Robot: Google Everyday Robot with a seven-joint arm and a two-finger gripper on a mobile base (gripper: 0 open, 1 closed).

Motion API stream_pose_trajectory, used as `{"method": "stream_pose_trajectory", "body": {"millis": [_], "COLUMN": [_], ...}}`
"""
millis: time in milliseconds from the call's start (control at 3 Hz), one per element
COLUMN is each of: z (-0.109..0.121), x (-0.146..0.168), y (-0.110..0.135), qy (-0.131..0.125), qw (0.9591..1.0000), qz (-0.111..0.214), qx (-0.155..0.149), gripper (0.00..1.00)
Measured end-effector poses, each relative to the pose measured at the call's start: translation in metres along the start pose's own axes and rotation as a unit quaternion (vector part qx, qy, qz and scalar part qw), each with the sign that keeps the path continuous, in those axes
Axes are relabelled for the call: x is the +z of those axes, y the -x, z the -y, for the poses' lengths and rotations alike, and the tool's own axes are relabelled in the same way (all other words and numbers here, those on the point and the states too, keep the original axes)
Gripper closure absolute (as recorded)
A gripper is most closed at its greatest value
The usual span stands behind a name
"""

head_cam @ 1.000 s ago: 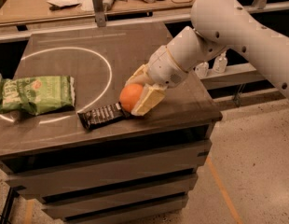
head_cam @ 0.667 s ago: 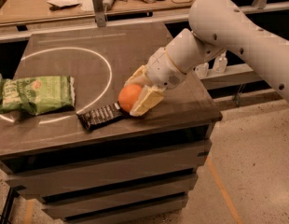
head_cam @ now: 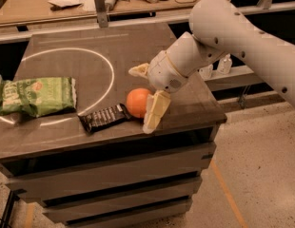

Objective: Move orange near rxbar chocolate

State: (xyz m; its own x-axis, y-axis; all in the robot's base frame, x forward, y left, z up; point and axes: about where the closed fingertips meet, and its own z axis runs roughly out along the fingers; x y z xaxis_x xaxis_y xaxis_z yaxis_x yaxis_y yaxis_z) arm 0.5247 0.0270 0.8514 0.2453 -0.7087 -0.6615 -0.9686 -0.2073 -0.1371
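Camera view, the only 1: the rxbar chocolate (head_cam: 104,118) lies flat near the front edge of the table (head_cam: 138,39), dark wrapper, slightly slanted. The orange (head_cam: 138,102) sits on the table right at the bar's right end, touching it or as good as; can't tell which. The claw (head_cam: 140,100) is at that same end of the bar, straddling the orange. 1 pale finger (head_cam: 156,109) is on the side of the fruit away from the bar, the other is behind the fruit w/ a visible gap to it. So the claw reads as spread, not pinching anything. The arm reaches in from the right of the bar. A green snack bag (head_cam: 38,96) lies well left of the bar, apart from it. A white circle line (head_cam: 107,68) runs behind the bar.

Progress, my judgement: approx done, orange is down next to the bar. Left: pull the claw clear w/o nudging the fruit, since it's round & could roll toward the front edge.
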Motion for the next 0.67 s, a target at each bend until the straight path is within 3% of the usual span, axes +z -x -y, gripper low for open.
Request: {"method": "stream_pose_trajectory", "body": {"millis": [333, 667], "z": [0.005, 0.013], "x": [-0.014, -0.048], "y": [-0.011, -0.049], "qy": [-0.013, -0.046], "qw": [0.9998, 0.9954], "qz": [0.014, 0.071], "qx": [0.010, 0.045], "gripper": [0.00, 0.00]}}
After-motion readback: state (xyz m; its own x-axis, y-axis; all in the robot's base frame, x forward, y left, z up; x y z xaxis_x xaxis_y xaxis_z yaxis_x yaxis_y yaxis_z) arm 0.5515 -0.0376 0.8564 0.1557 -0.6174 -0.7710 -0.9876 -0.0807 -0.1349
